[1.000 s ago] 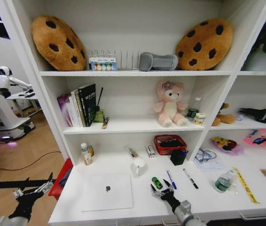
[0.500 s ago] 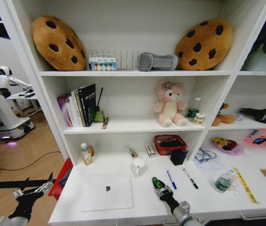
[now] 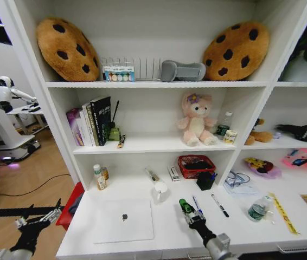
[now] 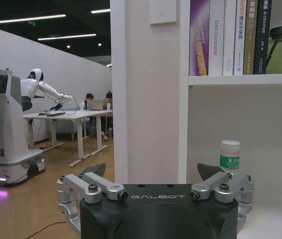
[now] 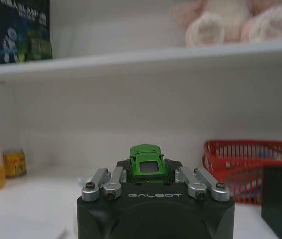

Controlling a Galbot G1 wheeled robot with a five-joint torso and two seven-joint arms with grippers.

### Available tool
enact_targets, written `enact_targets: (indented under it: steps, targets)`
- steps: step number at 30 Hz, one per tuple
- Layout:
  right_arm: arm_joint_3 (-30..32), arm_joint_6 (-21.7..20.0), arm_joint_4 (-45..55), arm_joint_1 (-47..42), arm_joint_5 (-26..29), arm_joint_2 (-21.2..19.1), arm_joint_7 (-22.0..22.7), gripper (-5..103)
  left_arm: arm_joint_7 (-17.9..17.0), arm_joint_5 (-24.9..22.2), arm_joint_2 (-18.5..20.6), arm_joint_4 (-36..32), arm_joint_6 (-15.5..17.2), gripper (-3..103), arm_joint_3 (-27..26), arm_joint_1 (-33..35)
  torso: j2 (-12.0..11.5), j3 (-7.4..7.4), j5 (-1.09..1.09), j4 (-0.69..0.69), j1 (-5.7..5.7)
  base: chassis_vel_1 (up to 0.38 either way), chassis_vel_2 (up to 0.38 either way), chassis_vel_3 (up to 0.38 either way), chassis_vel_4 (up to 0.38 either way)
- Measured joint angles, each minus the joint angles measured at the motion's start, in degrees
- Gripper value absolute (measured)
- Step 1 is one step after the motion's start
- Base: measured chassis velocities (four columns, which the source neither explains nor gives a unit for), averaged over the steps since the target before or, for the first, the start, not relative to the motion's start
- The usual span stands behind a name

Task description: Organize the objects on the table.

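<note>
Right gripper lifts the tiny green toy car over the table's front edge.

Head view: the right gripper is clenched on the green toy car, above the table near its front edge, between the silver laptop and the blue pen. The car's long axis runs from the front edge toward the shelves. The left gripper hangs beyond the table's left end, idle. Left wrist view: its fingers are spread, released. Right wrist view: the fingers pinch the car by its sides, probably to keep it from rolling; its rear window faces the camera, nose toward the shelves.
</note>
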Motion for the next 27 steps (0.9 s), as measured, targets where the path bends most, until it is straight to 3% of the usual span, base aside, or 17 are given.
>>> enact_targets:
  steps: [3, 4, 5, 7, 10, 13, 18, 20, 21, 27]
  targets:
    - [1.7, -2.5, 5.6, 1.0, 2.2, -1.2, 1.3, 36, 0.0, 0.0, 0.0, 0.0, 0.0, 100, 0.0, 0.0, 0.0, 0.00, -0.01, 0.00, 0.00, 0.000, 0.000, 0.000, 0.000]
    - [2.1, -6.3, 8.6, 4.0, 4.3, -2.3, 3.0, 36, 0.0, 0.0, 0.0, 0.0, 0.0, 100, 0.0, 0.0, 0.0, 0.00, 0.00, 0.00, 0.00, 0.000, 0.000, 0.000, 0.000]
    - [2.1, -6.3, 8.6, 4.0, 4.3, -2.3, 3.0, 36, 0.0, 0.0, 0.0, 0.0, 0.0, 100, 0.0, 0.0, 0.0, 0.00, 0.00, 0.00, 0.00, 0.000, 0.000, 0.000, 0.000]
    - [0.3, -11.8, 10.8, 11.0, 7.2, -3.4, 5.7, 36, 0.0, 0.0, 0.0, 0.0, 0.0, 100, 0.0, 0.0, 0.0, 0.00, 0.01, 0.03, 0.00, 0.000, 0.000, 0.000, 0.000]
    - [-0.8, -13.0, 10.9, 13.5, 8.0, -3.8, 6.3, 36, 0.0, 0.0, 0.0, 0.0, 0.0, 100, 0.0, 0.0, 0.0, 0.00, 0.02, 0.08, 0.00, 0.000, 0.000, 0.000, 0.000]
    - [-2.0, -14.1, 10.6, 15.8, 8.8, -4.2, 6.9, 36, 0.0, 0.0, 0.0, 0.0, 0.0, 100, 0.0, 0.0, 0.0, 0.01, 0.02, 0.01, 0.00, 0.000, 0.000, 0.000, 0.000]
    - [-8.4, -15.9, 4.6, 28.5, 14.8, -8.0, 8.7, 36, 0.0, 0.0, 0.0, 0.0, 0.0, 100, 0.0, 0.0, 0.0, 0.01, 0.02, 0.01, 0.01, 0.000, 0.000, 0.000, 0.000]
    - [-17.1, -14.9, -4.2, 45.1, 22.5, -10.6, 8.5, 36, 0.0, 0.0, 0.0, 0.0, 0.0, 100, 0.0, 0.0, 0.0, 0.01, 0.01, 0.02, 0.01, 0.000, 0.000, 0.000, 0.000]
    - [-20.5, -15.1, -6.9, 50.8, 24.4, -10.5, 8.8, 36, 0.0, 0.0, 0.0, 0.0, 0.0, 100, 0.0, 0.0, 0.0, 0.01, 0.01, 0.01, 0.01, 0.000, 0.000, 0.000, 0.000]
    - [-28.5, -16.0, -14.8, 64.3, 28.2, -8.6, 10.4, 36, 0.0, 0.0, 0.0, 0.0, 0.0, 100, 0.0, 0.0, 0.0, 0.01, -0.01, 0.04, 0.01, 0.000, 0.000, 0.000, 0.000]
